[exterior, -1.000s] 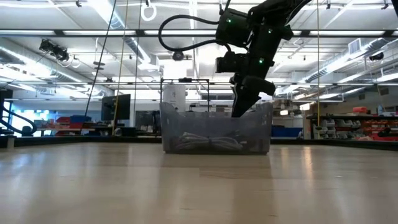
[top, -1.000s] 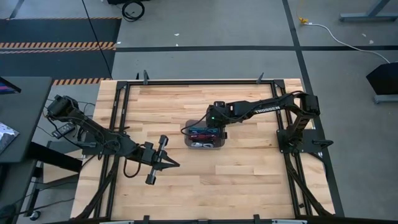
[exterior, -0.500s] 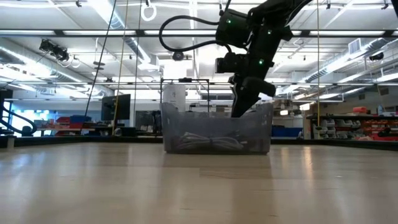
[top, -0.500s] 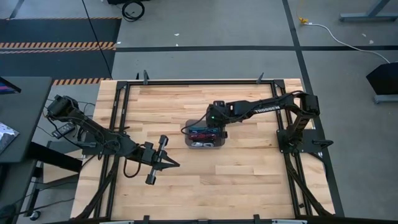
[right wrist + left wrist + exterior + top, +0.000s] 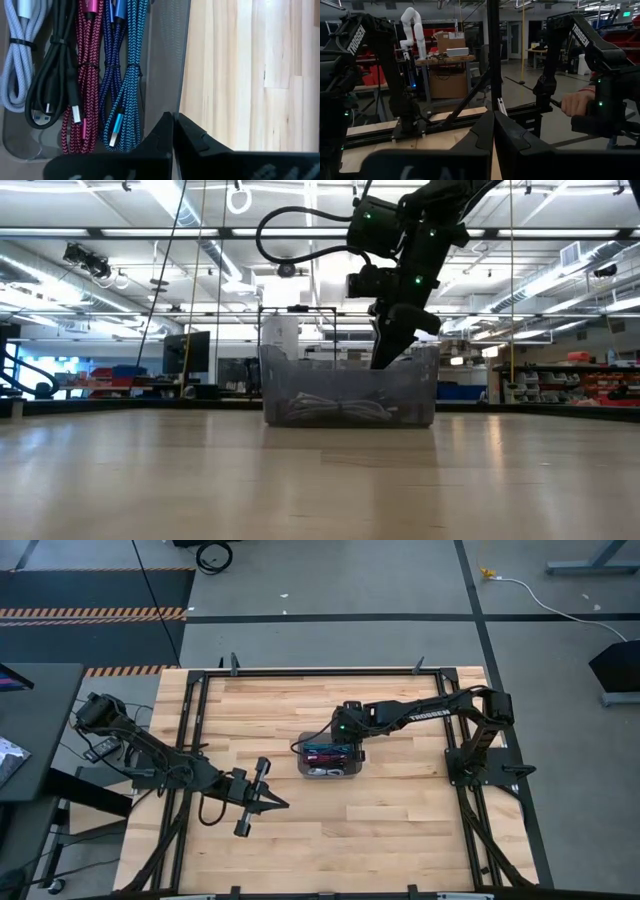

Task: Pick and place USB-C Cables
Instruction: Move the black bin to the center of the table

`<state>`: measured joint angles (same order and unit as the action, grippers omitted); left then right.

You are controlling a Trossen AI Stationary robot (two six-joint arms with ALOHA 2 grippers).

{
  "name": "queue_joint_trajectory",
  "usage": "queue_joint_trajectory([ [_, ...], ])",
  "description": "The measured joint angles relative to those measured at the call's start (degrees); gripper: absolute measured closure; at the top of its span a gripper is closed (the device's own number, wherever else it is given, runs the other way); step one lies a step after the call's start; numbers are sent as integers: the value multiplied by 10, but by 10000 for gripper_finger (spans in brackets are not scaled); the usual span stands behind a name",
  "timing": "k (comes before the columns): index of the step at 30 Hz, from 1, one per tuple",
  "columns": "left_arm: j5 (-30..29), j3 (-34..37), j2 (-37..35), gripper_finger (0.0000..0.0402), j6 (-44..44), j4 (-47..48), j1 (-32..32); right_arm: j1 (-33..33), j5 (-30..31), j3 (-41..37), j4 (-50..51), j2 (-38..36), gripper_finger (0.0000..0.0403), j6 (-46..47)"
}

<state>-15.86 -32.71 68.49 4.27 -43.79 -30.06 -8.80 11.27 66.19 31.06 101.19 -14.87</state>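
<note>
- The wooden table (image 5: 400, 810) looks bare of cables from above, so nothing seems to be waiting for pickup out on the boards.
- The right arm reaches in from its side and hangs over the grey tray (image 5: 329, 770) near the middle of the table. The left arm is parked over its own side of the table, away from the tray.
- The tray holds all five USB-C Cables (image 5: 80, 75), side by side in a row: silver-grey cable (image 5: 20, 65), black cable (image 5: 55, 70), dark red cable (image 5: 85, 75), purple-blue cable (image 5: 111, 75) and teal cable (image 5: 131, 75), each still tied in its little coil.
- The right gripper (image 5: 173, 131) sits just over the tray's wall on the teal side. Its two fingers are pressed together and there's nothing between them.
- The left gripper (image 5: 493, 131) is pinched together too, holding nothing, pointing off into the room.
- My read: if the job was getting the cables into the tray, it's basically finished and the arm only needs to back off. If they're meant to come out, then nothing's been pulled yet. I can't say which from here.
</note>
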Motion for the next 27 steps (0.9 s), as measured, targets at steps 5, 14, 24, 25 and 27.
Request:
queue_joint_trajectory([
  [5,0,0,0,383,0,0,0,0,-2,0,0,0,395,1],
  [14,0,0,0,382,0,0,0,1,-11,0,-2,0,383,2],
  [24,0,0,0,381,-1,0,0,16,-29,-2,-1,3,289,14],
  [25,0,0,0,381,-1,0,0,19,-28,-3,1,3,281,17],
  [27,0,0,0,381,-1,1,0,26,-19,-3,-2,2,268,18],
])
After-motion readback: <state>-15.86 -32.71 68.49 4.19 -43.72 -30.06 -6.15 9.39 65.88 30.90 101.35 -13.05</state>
